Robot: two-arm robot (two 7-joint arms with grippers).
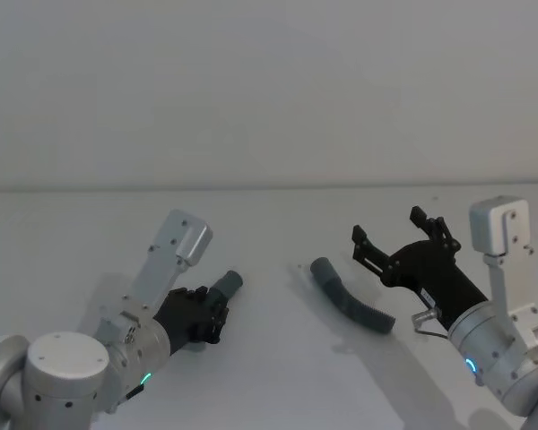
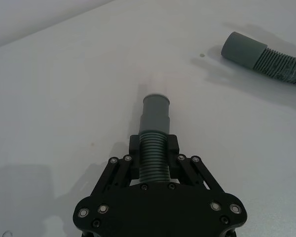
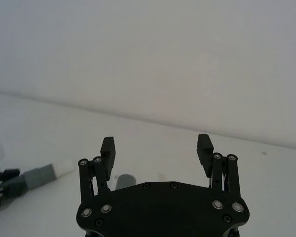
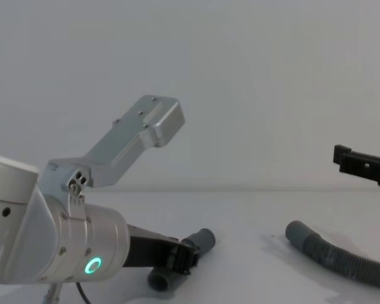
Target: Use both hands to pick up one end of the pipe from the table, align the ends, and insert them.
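Observation:
My left gripper [image 1: 213,312] is shut on the ribbed part of the short bent pipe piece [image 2: 153,158], low over the white table [image 1: 278,376]. Its smooth grey cuff [image 2: 155,112] sticks out past the fingers, and its other end [image 4: 161,278] bends down below the gripper [image 4: 185,254]. The longer pipe piece [image 1: 351,303] lies on the table to the right, with its open grey socket cuff [image 2: 242,48] facing the left arm. My right gripper [image 1: 388,226] hovers above that piece, open and holding nothing, its fingers [image 3: 107,150] spread wide.
A pale grey wall [image 1: 269,90] rises behind the table's far edge. Bare table [image 1: 269,224] lies between and beyond the two arms.

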